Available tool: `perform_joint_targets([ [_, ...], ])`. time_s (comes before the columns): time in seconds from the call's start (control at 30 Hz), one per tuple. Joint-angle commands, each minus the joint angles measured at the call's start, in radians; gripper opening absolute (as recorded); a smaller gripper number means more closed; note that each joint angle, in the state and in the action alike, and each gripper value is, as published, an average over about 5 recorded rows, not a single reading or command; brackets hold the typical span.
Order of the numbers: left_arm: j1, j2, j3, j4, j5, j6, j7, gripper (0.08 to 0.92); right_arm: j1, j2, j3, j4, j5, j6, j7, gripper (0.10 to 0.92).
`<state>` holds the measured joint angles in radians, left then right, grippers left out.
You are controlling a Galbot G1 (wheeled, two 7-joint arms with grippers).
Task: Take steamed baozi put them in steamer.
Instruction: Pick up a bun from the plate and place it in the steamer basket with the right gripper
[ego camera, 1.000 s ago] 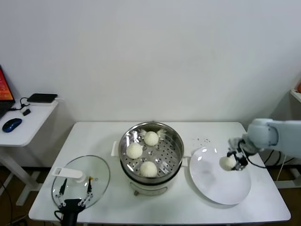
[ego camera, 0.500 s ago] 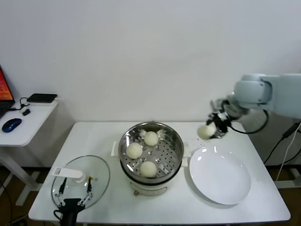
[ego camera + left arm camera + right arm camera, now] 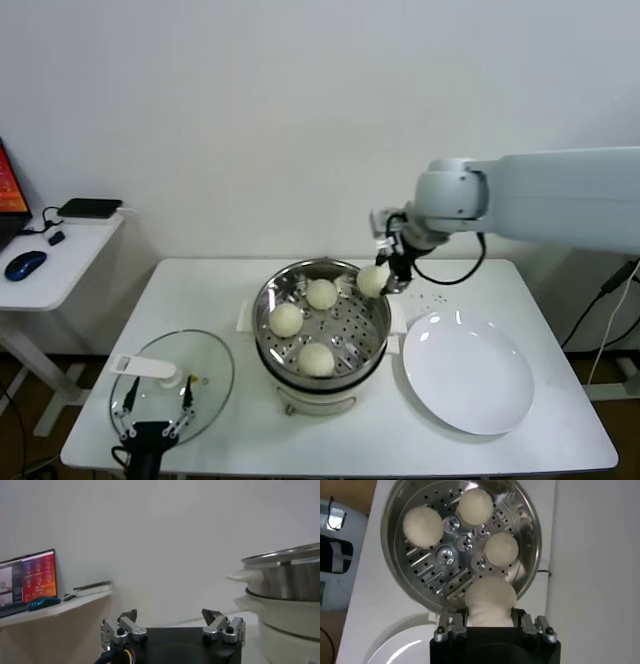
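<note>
White side desk (image 3: 60,262) at the far left carries a blue mouse (image 3: 24,265) and a black box (image 3: 90,208); next comes the white table (image 3: 200,290), where a round glass lid (image 3: 172,385) with a white handle lies flat near the front left corner. At the table's front edge, just below the lid, the left gripper (image 3: 150,432) hangs parked with its fingers (image 3: 124,629) spread apart and holding nothing. In the middle of the table stands the steamer (image 3: 378,300), a shiny steel pot with a perforated tray, and three steamed baozi (image 3: 286,320) already rest on that tray, apart from each other. Above the steamer's far right rim the right gripper (image 3: 388,272) reaches in from the right, its fingers (image 3: 451,630) clenched on the fourth baozi (image 3: 373,280), which is up in the air over the rim rather than on the tray; in the right wrist view this bun (image 3: 490,599) shows pinched between the two fingers with the tray beneath it. To the right of the steamer, just beside it, a flat white plate (image 3: 470,375) lies on the table with nothing on it
</note>
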<state>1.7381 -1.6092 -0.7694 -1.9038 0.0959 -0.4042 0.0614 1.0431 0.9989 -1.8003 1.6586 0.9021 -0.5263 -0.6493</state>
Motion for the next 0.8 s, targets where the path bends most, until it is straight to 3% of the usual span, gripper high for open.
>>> perform_joint_targets([
  [0.03,-0.002,-0.04,-0.001,0.007,-0.001,0.001,0.002,0.823,-0.209,0.077,0.08,-0.072,-0.01,-0.054,0.049,0.586],
  [0.8,-0.013,-0.034,-0.002,0.035,0.002,-0.005,0.001,0.823,-0.316,0.102,0.11,-0.099,-0.056,-0.074,0.09,0.597],
])
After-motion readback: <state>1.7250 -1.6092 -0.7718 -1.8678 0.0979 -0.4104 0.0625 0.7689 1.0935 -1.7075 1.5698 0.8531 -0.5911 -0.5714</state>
